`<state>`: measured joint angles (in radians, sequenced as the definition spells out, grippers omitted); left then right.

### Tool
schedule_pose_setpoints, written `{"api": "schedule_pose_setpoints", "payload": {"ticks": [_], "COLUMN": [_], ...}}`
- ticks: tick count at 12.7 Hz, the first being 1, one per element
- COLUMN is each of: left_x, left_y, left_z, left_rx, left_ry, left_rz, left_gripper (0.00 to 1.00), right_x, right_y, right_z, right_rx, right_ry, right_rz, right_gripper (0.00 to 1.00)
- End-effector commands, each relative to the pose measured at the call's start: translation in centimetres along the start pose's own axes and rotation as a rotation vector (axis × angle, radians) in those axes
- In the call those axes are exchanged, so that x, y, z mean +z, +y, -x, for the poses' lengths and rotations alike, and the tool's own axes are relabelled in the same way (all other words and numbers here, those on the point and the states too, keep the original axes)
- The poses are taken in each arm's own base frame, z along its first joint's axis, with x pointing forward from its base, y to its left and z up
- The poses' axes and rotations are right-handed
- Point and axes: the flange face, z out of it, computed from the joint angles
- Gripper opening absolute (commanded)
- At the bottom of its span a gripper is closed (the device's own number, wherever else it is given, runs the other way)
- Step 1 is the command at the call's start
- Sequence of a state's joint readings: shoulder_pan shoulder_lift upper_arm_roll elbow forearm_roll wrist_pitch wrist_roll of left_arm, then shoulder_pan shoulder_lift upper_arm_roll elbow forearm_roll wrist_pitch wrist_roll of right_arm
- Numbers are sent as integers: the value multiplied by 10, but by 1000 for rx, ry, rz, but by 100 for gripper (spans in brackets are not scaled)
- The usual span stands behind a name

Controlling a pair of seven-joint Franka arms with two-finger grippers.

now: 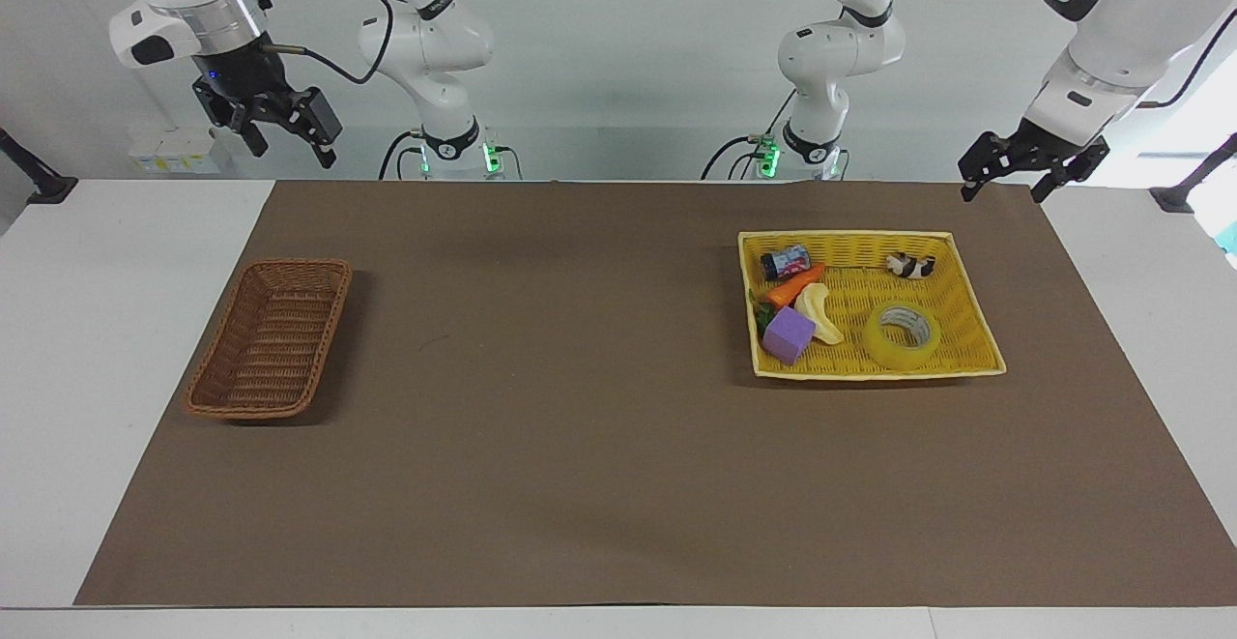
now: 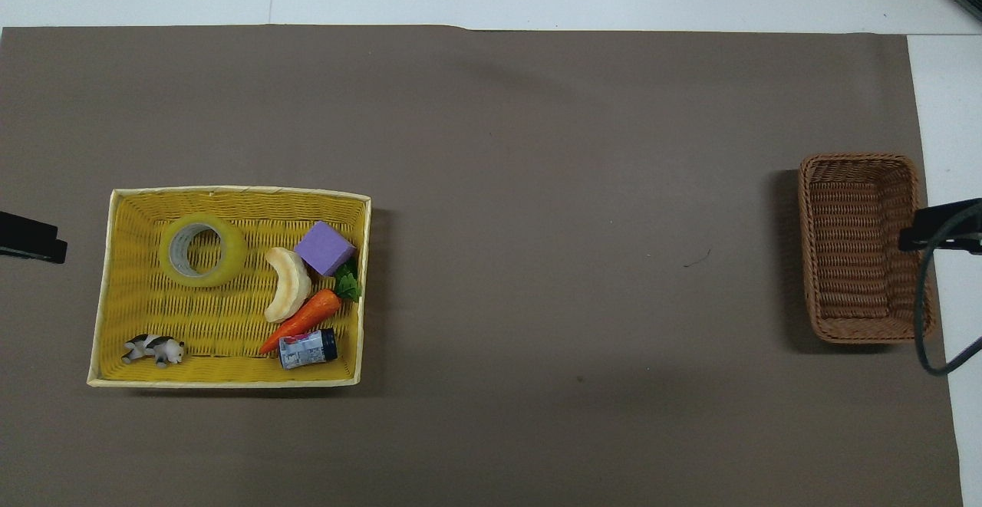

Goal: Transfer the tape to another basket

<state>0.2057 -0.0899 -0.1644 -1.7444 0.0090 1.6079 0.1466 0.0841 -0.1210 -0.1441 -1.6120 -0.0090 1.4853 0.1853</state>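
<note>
The tape (image 1: 902,334) lies flat in the yellow basket (image 1: 976,301), in the corner away from the robots; it also shows in the overhead view (image 2: 202,250). The brown wicker basket (image 1: 271,344) stands empty toward the right arm's end of the table, seen from overhead too (image 2: 863,246). My left gripper (image 1: 1003,189) is open and empty, in the air over the mat's corner beside the yellow basket; only its tip (image 2: 31,238) shows from overhead. My right gripper (image 1: 290,148) is open and empty, raised high, and waits.
The yellow basket (image 2: 230,380) also holds a purple block (image 1: 789,334), a banana-like piece (image 1: 819,315), a toy carrot (image 1: 797,284), a small can (image 1: 785,261) and a small black-and-white animal figure (image 1: 910,265). A brown mat (image 1: 580,407) covers the table.
</note>
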Motion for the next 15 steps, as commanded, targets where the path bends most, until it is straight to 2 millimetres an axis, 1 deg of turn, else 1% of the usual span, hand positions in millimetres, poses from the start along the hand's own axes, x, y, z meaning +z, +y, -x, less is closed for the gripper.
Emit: {"api": "schedule_pose_setpoints", "payload": {"ticks": [1,4,6,8,9,10,13,15], "left_x": [33,69,99,123,134,152,208,232], "left_y": [-1,-4,-5,-7,-10,-14,-14,-16], "left_z": [5,-1,-5,-11,-11,-15,-25,-26], "left_rx": [14,11,12,10,7,-1,29,28], "left_ry": [40,55,61,69,66,55,41,49], "left_rz": [-2,-2,0,2,4,11,27,31], "left_gripper": [100,100,100,99,97,95,88,83], "right_x": [-3,-3,-3,-3,-3,-3,-3,-3], "right_y": [2,2,2,2,2,2,2,2], "right_z": [2,2,2,2,2,2,2,2], "right_rx": [-8,-8,-8,-8,-8,-8,-8,-8], "right_ry": [-12,-12,-12,-12,-12,-12,-12,-12], "right_rz": [-19,-19,-19,-19,-19,-19,-19,-19], "right_gripper": [100,100,100,100,100,100,100,100]}}
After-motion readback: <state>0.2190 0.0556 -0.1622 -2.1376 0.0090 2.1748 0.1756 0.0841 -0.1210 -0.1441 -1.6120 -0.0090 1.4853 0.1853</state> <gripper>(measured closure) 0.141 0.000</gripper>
